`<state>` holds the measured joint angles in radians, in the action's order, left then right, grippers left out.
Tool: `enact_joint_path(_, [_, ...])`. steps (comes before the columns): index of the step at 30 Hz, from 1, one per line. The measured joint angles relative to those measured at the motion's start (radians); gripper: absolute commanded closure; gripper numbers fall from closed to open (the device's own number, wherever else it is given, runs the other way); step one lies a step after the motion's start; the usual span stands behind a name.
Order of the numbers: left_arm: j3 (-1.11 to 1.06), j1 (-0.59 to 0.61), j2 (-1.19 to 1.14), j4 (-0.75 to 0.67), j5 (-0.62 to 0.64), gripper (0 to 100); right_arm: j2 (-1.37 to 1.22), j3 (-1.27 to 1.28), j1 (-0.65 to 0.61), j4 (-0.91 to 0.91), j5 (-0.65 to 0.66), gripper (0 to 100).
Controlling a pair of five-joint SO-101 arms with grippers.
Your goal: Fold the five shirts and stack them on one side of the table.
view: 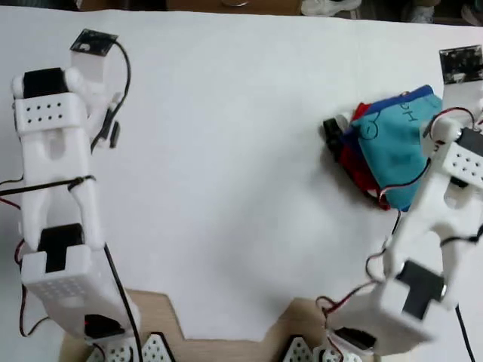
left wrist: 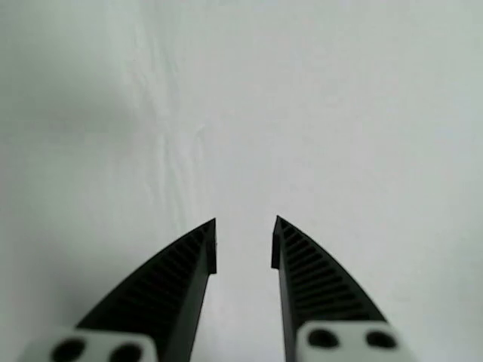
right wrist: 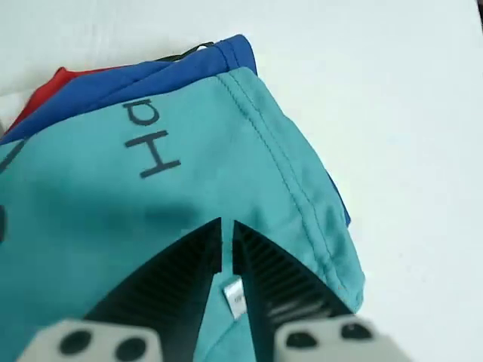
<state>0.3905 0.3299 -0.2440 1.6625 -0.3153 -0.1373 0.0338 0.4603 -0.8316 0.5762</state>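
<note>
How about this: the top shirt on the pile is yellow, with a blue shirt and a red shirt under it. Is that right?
Not quite. The top shirt is teal, not yellow, as the right wrist view shows. A blue shirt and a red shirt do lie under it.

Matt cloth shirts (view: 389, 147), ribbed matt plastic fingers (left wrist: 181, 279)

Table (view: 226, 113): one. Wooden board (view: 226, 343) at near table edge: one.
Arms: two – left arm (view: 56, 151), right arm (view: 445, 188).
Grippers: two – left gripper (left wrist: 244, 230), right gripper (right wrist: 227, 230); two fingers (left wrist: 181, 279) each, four in all.
Shirt pile (view: 377, 162): one.
Shirts countable by colour in pile: teal shirt (view: 392, 143), blue shirt (view: 404, 100), red shirt (view: 353, 162), black shirt (view: 332, 136) – four sure (pale sliver by black edge possibly fifth, cannot tell).
Small white tag (right wrist: 232, 294) on teal shirt: one.
</note>
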Motion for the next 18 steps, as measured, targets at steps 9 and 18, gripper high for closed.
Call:
enact_joint_path(9, [0.0, 0.006, 0.0, 0.029, 0.0, 87, -0.367, -0.279, -0.008, 0.032, 0.0, 97.8])
enact_joint_path(18, [0.0, -0.08, 0.18, 0.025, 0.008, 87, -0.244, -0.457, -0.069, -0.333, -0.083, 97.7])
